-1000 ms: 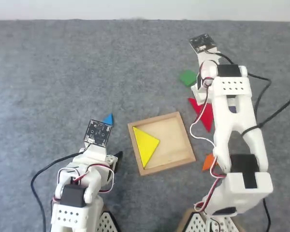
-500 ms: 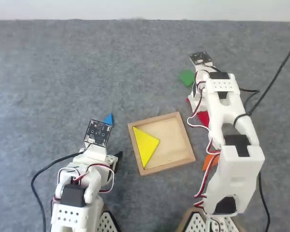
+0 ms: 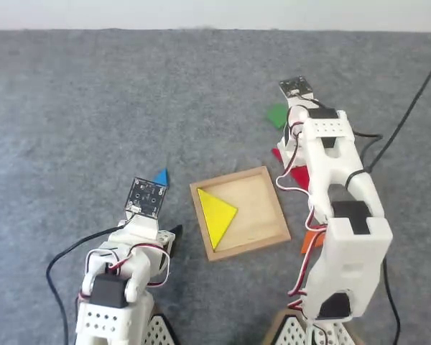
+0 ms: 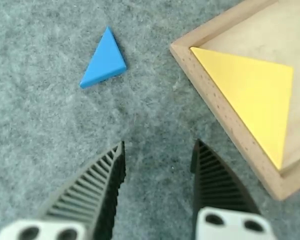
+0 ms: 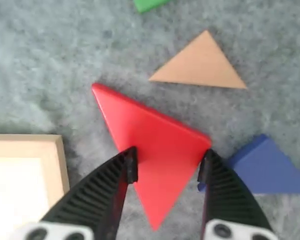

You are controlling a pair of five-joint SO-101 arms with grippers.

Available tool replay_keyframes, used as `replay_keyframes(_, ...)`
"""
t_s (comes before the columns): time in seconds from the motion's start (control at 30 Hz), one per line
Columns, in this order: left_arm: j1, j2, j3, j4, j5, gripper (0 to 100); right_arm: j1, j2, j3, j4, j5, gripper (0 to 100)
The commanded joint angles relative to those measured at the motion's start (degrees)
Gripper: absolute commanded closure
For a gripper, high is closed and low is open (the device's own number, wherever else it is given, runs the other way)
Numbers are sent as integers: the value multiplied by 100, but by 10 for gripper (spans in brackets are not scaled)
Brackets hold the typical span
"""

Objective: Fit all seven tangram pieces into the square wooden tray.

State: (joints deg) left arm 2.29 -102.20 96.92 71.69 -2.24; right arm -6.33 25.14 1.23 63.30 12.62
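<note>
The square wooden tray [image 3: 262,233] lies mid-table with a yellow triangle [image 3: 215,210] in its left part. My right arm [image 3: 329,144] stands over the red triangle [image 3: 296,175]. In the right wrist view my right gripper [image 5: 169,156] is open, its fingers straddling the red triangle [image 5: 157,140] close to its edges. Around it lie a tan triangle [image 5: 200,66], a dark blue piece [image 5: 270,172] and a green piece [image 5: 149,4]. My left gripper [image 4: 157,155] is open over bare carpet, between a light blue triangle [image 4: 104,61] and the tray corner [image 4: 182,50].
A green piece [image 3: 276,115] lies beyond the right arm and an orange piece [image 3: 309,241] shows beside the tray's right edge. The light blue triangle [image 3: 161,177] sits left of the tray. Grey carpet covers the table, with open room at the far left.
The right arm has pitched down and drawn in over the red triangle, hiding more of it. The left arm has not moved.
</note>
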Motion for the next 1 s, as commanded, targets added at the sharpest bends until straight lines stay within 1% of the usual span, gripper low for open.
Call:
replay_keyframes(0.0, 26, -44, -40, -26, -9, 793, -48, -189, 167, 110, 9, 765)
replay_keyframes(0.1, 26, -44, -40, -26, -9, 793, -57, -593, 299, 101, 281, 676)
replay_keyframes(0.17, 26, -44, -40, -26, -9, 793, -145, -910, 510, 66, 413, 642)
replay_keyframes(0.27, 26, -44, -40, -26, -9, 793, -295, -1288, 1073, -391, 501, 641)
replay_keyframes(0.37, 26, -44, -40, -26, -9, 793, -453, -1490, 1626, -866, 923, 641)
replay_keyframes(0.47, 26, -44, -40, -26, -9, 793, -549, -1464, 1785, -1042, 1310, 641)
replay_keyframes(0.53, 26, -44, -40, -26, -9, 793, -549, -1314, 1679, -1042, 1538, 641)
replay_keyframes(0.7, 26, -44, -40, -26, -9, 793, -338, -602, 1081, -971, 1635, 641)
replay_keyframes(0.87, 26, -44, -40, -26, -9, 793, -242, -57, 273, -259, 1582, 641)
replay_keyframes(0.97, 26, -44, -40, -26, -9, 793, -215, 66, 114, -189, 1547, 641)
